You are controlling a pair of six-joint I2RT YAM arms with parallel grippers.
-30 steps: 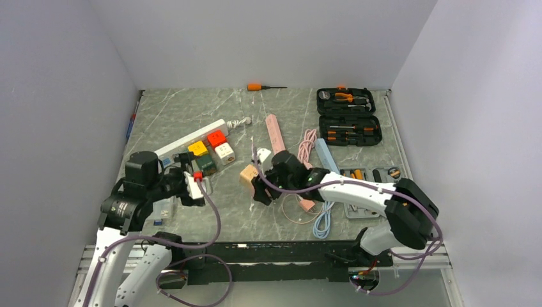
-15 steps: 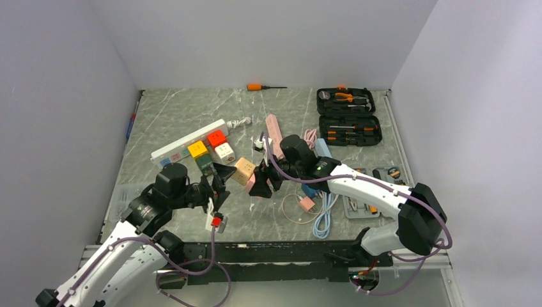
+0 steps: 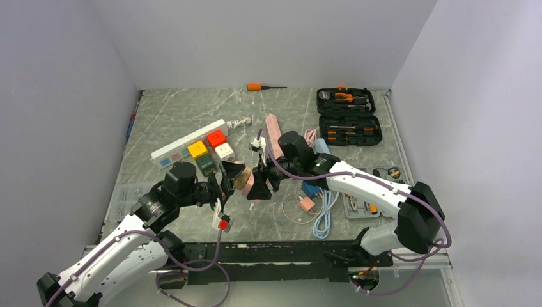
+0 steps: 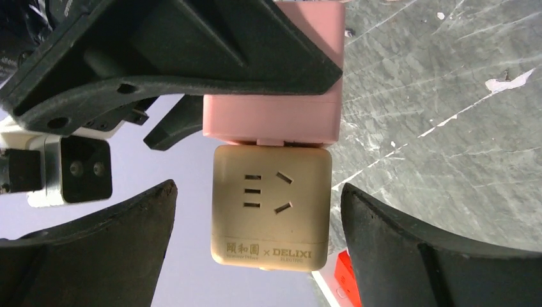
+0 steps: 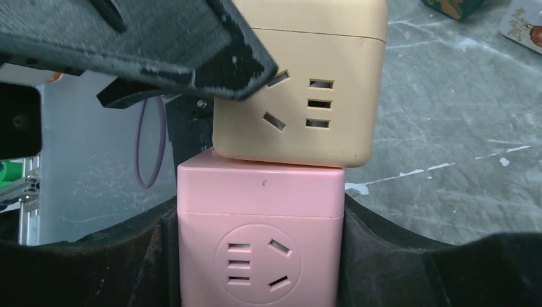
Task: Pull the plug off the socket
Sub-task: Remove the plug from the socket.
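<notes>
A beige cube adapter is plugged onto a pink cube socket, and the pair is held above the table. My right gripper is shut on the pink cube, with a finger pressed on each side; the beige cube sticks out beyond it. My left gripper is open. Its fingers stand on either side of the beige cube with gaps on both sides, touching nothing. The pink cube shows behind it.
A white power strip with coloured cubes lies at the left. A pink power strip, pink and blue cables, an open tool case and an orange screwdriver lie around. A white-red piece is part of my left arm.
My left arm has swung right and its open fingers now straddle the beige cube. My right gripper has lifted the joined cubes off the table and brought them slightly left.
</notes>
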